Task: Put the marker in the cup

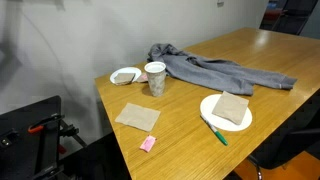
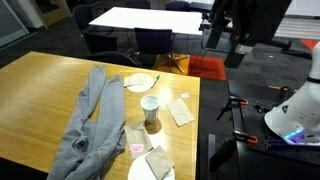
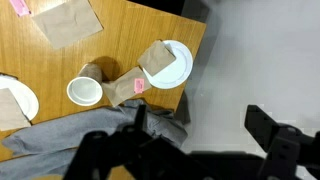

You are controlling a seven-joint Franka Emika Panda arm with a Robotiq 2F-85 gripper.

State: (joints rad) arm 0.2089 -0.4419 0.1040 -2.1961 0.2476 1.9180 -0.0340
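Note:
The green marker (image 1: 217, 133) lies flat on the wooden table just in front of a white plate (image 1: 244, 118); it also shows as a thin green sliver in an exterior view (image 2: 156, 79). The cup (image 1: 155, 78) stands upright mid-table beside the grey hoodie, and shows in an exterior view (image 2: 150, 110) and in the wrist view (image 3: 85, 92). My gripper (image 2: 222, 45) hangs high above and off to the side of the table, far from both. In the wrist view its fingers (image 3: 200, 130) are spread wide and empty over the floor. The marker's tip shows at the left edge of the wrist view.
A grey hoodie (image 1: 215, 72) sprawls across the table's far side. A flat white plate (image 1: 126, 76) sits next to the cup. A brown napkin (image 1: 137, 117) and a pink packet (image 1: 148, 144) lie near the table edge. Chairs and another table (image 2: 150, 18) stand behind.

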